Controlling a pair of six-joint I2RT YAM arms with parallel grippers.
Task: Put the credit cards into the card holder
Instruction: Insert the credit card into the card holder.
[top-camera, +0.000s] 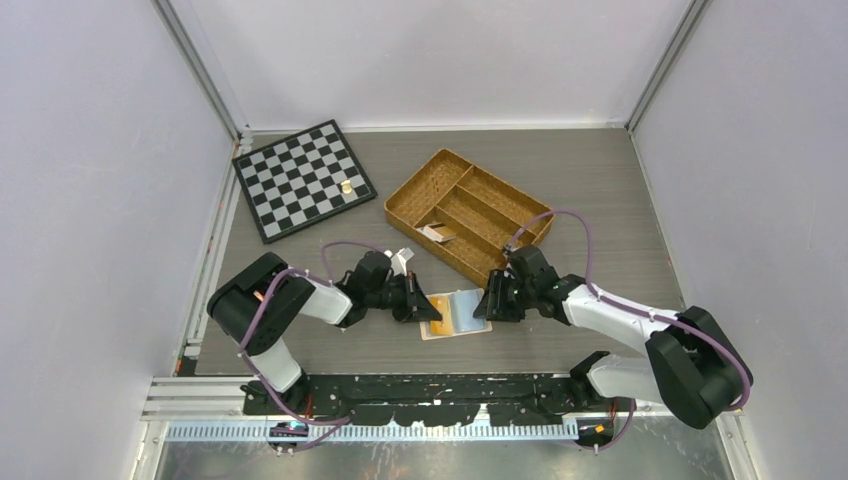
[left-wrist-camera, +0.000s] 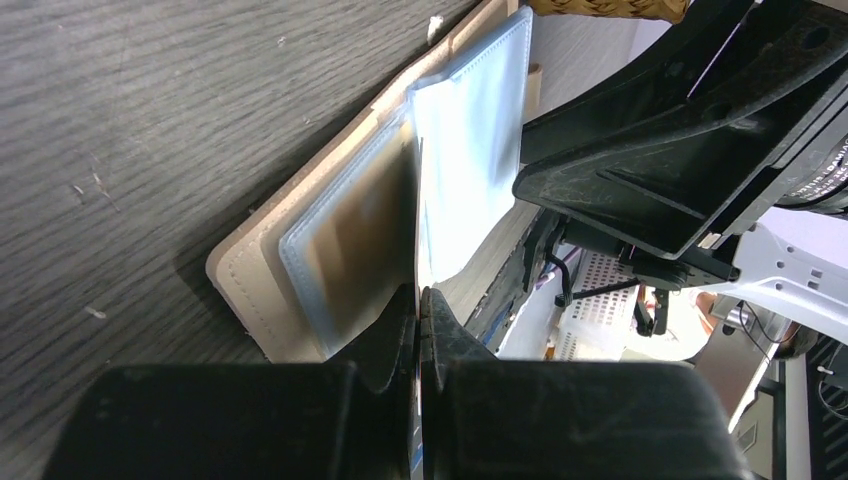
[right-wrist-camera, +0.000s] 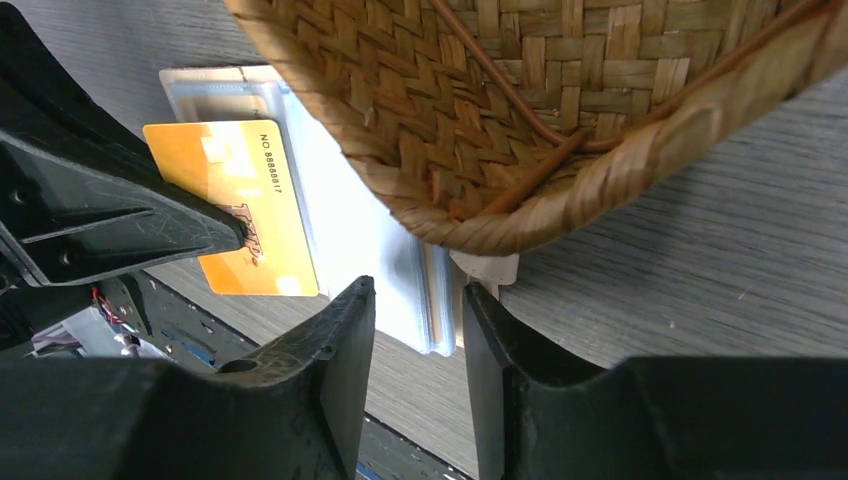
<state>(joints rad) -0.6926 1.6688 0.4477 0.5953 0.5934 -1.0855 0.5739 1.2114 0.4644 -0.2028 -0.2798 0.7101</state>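
**Two end effectors close in on one open card holder**

Two arms reach in from the near edge and meet low over the table. Between them lies the card holder, spread open and flat, its long axis running left to right. That puts one arm at each end.

The left end effector is pressed fully together, tips right at the holder's left half. A thin edge runs up from between the tips, but I cannot tell if anything is nipped there. Beside it sits the orange card, glossy hard plastic with printed digits. Its long side points away from the arms, crosswise to the holder. The left arm is clearly the nearer one to it, black fingertip touching its face. Whether the card is already inside the clear sleeve or only resting on it is hard to call.

The right end effector stands partly apart, holding nothing, astride the holder's right edge, where pale floppy sleeves stack over peach stitched leather. That right half looks bluish from above, either from a card or from the sleeve's own tint.

My read is that the right side must pin the holder while the left feeds the card in.

Farther back are the woven wicker tray, with a small packet inside, and the chessboard.
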